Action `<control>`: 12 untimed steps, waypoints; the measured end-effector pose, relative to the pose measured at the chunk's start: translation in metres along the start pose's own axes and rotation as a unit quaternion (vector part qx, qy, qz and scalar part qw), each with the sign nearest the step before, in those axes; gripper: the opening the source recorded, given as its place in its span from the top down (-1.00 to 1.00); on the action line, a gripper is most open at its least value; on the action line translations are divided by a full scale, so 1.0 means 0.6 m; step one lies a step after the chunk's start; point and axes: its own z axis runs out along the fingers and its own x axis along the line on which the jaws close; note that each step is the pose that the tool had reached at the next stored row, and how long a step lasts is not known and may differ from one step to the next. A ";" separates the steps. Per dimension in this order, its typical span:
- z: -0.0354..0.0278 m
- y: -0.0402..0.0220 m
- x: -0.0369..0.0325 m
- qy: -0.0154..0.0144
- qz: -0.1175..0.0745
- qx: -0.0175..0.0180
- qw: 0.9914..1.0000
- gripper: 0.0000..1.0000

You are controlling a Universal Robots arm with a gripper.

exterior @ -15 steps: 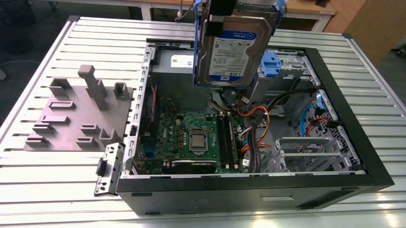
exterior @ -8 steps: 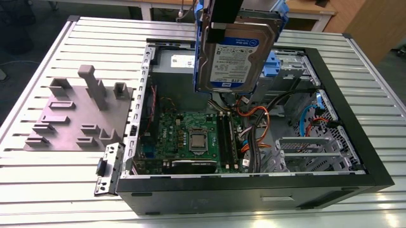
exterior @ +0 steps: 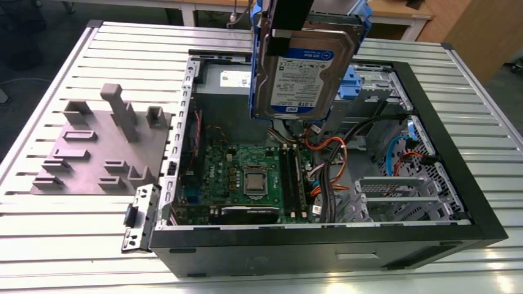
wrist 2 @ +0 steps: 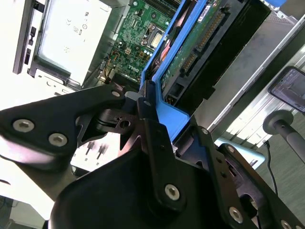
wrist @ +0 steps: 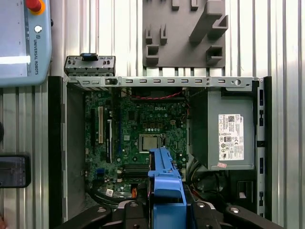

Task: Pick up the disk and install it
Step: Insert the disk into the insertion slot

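Observation:
The disk [exterior: 301,70], a silver hard drive with a white-and-blue label and a blue frame, hangs upright above the open computer case [exterior: 327,236], over its far middle part. My gripper [exterior: 288,38] comes down from above and is shut on the disk's upper edge. In the second wrist view a black finger [wrist 2: 153,143] presses on the blue frame [wrist 2: 174,117], and the disk's connector edge [wrist 2: 202,40] points up toward my gripper. In the first wrist view the blue frame [wrist: 164,179] sits over the motherboard [wrist: 143,129].
Inside the case are a grey power supply box with a white sticker [wrist: 228,129], orange and black cables [exterior: 327,153] and a drive bay with a blue latch [exterior: 353,82]. A grey fixture plate [exterior: 98,147] lies at the exterior view's left. A pendant [wrist: 24,38] rests beside the case.

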 end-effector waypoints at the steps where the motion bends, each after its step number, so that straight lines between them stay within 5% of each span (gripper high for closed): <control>1: 0.000 0.000 0.000 0.000 0.000 0.000 1.000 0.27; 7: 0.000 -0.002 0.000 0.000 0.000 0.000 1.000 0.27; 12: 0.000 -0.017 0.000 0.000 0.000 0.000 1.000 0.27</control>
